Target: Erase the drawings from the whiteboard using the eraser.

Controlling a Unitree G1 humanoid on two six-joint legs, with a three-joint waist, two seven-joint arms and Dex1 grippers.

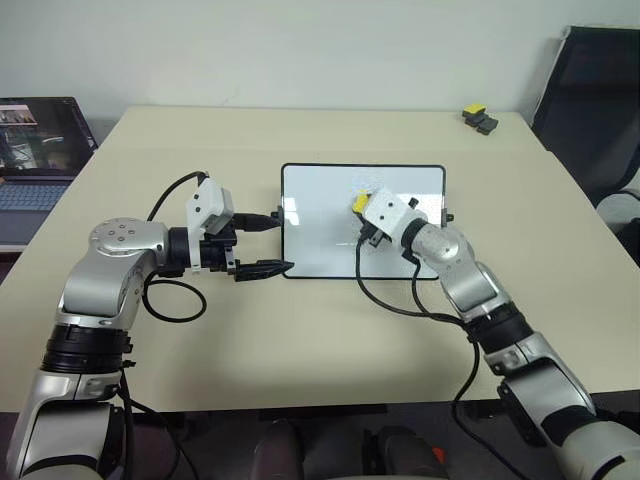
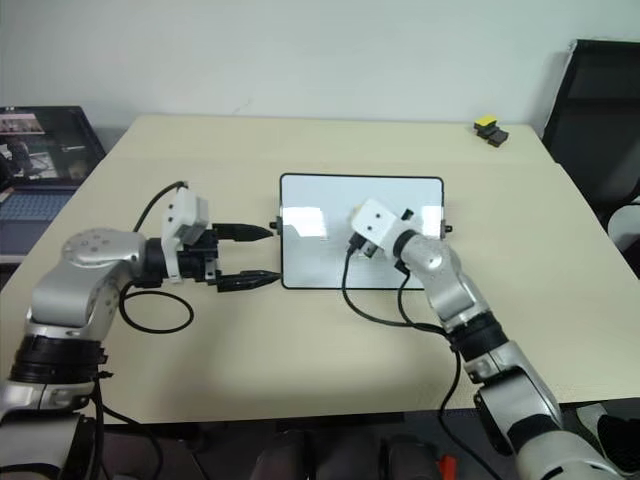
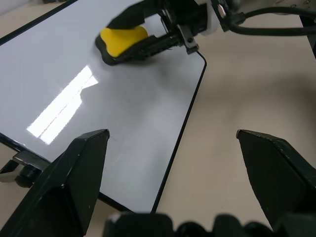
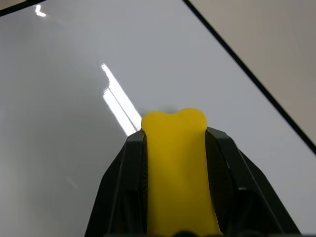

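Note:
The whiteboard (image 1: 320, 240), white with a thin black frame, lies flat at the middle of the beige table. My right gripper (image 1: 364, 212) is shut on the yellow eraser (image 1: 358, 203) and holds it over the board's far middle part, dark underside toward the surface (image 3: 123, 42). In the right wrist view the eraser (image 4: 175, 163) sits squeezed between both black fingers. The drawings are out of view; a faint grey smudge (image 1: 368, 182) lies just beyond the eraser. My left gripper (image 1: 274, 245) stands open at the board's left short side, one fingertip by the knob, the other by the near corner.
A laptop (image 1: 40, 150) stands off the table's left side. A black gadget with a yellow cap (image 1: 478, 117) rests at the far right corner. A black chair (image 1: 590, 100) stands to the right. Black cables loop on the table near both arms.

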